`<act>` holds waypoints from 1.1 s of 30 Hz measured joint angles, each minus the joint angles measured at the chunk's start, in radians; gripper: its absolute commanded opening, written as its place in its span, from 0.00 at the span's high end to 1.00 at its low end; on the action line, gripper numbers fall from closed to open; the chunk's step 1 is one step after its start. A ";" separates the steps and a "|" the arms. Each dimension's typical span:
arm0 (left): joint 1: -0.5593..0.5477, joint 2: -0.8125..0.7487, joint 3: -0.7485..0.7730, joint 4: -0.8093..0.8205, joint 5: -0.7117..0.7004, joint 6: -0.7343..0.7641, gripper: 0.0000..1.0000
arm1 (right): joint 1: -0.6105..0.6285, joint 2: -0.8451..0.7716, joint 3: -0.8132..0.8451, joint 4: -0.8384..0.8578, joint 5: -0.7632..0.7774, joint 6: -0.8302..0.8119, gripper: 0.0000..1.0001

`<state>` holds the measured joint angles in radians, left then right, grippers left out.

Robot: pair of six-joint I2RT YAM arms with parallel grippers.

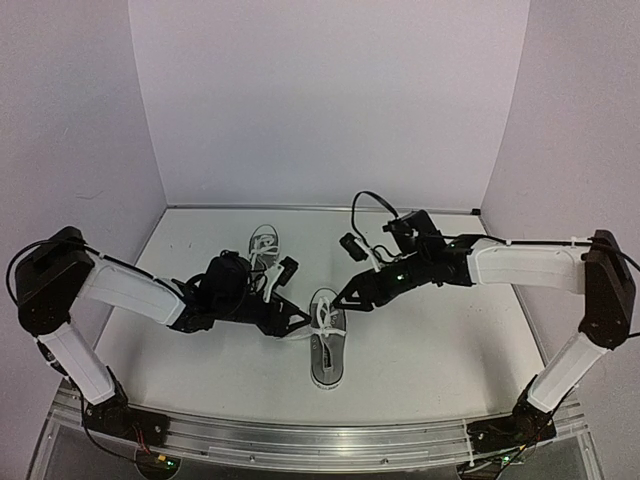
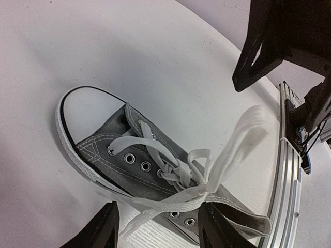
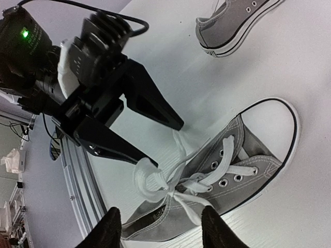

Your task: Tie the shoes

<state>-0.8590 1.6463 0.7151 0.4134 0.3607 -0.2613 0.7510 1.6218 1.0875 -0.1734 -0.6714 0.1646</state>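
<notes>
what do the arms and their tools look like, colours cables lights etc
The left arm and right arm have white link covers between black joints, on black bases. The left tool and right tool are black, each with two tapered, wedge-shaped fingers. A thin black cable loops above the right wrist. A green light glows on the left wrist housing.

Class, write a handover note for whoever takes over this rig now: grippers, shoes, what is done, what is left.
Left gripper: open, holding nothing.
Right gripper: open, holding nothing.
The near grey canvas sneaker lies between them on the white table; the second sneaker is farther back.
Done: a white lace bow looks formed on the near one, but loose.
Left: snug it; check the far shoe, whose laces cannot be judged.
</notes>
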 measured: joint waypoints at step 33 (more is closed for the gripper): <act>-0.183 0.194 0.302 -0.298 -0.279 -0.157 1.00 | -0.070 -0.171 -0.103 0.008 0.080 0.050 0.18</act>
<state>-1.0419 1.8400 1.0174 0.1151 0.0816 -0.4188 0.6815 1.4506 0.9845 -0.1649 -0.5917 0.2146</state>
